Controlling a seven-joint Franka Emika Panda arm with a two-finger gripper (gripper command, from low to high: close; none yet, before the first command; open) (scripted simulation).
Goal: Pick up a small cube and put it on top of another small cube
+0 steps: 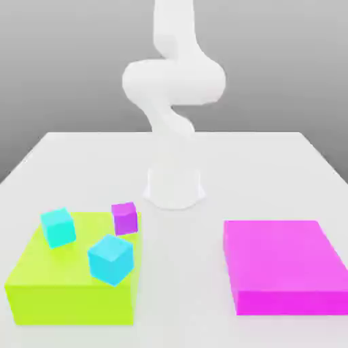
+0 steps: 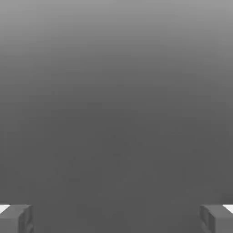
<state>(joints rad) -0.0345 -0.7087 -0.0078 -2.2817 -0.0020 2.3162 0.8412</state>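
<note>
The small cube is on the lime-green block. The other small cube, plain cyan (image 1: 58, 226), sits on the lime-green block (image 1: 41, 285), towards the far corner at the exterior view's left. In the hand view my gripper (image 2: 116, 220) is open. Its two grey fingertips (image 2: 16, 219) stand far apart with nothing between them, in front of a plain grey background. The white arm (image 1: 173, 81) rises from its base (image 1: 175, 187) at the middle of the table and runs up past the top of the exterior view.
A larger cyan cube (image 1: 110, 258) lies tilted on the lime block near its right side. A purple cube (image 1: 125, 218) sits at the block's far right corner. A flat magenta block (image 1: 282, 265) lies on the white table (image 1: 258, 163) at the exterior view's right.
</note>
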